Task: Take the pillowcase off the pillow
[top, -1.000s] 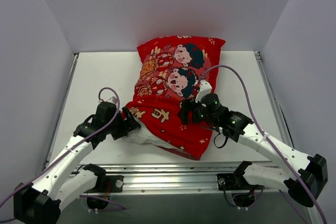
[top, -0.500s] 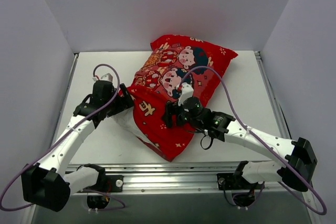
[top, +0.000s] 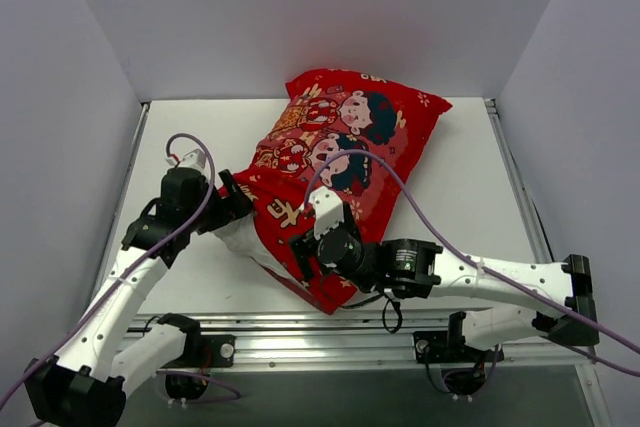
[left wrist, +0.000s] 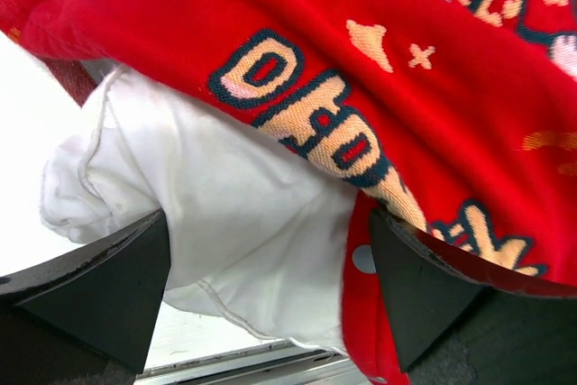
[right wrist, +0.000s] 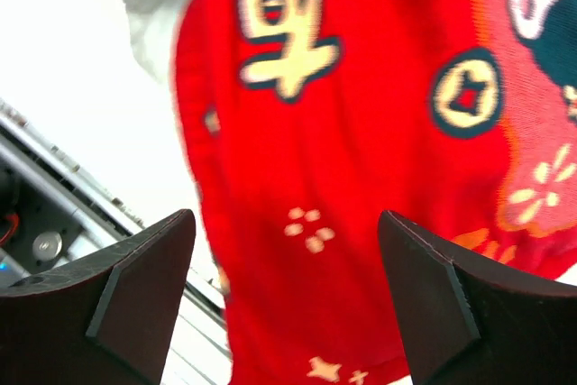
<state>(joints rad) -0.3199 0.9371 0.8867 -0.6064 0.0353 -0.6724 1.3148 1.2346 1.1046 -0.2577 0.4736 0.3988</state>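
The pillowcase (top: 345, 152) lies diagonally at the frame's centre on the desk (top: 190, 137), with the pillow (top: 238, 237) poking out at its lower-left end; left claw (left wrist: 269, 223) released, straddling that white corner; right claw (right wrist: 287, 223) released, over the lower red fabric.

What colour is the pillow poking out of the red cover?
White: the plump fabric pillow, clearest in left wrist view.
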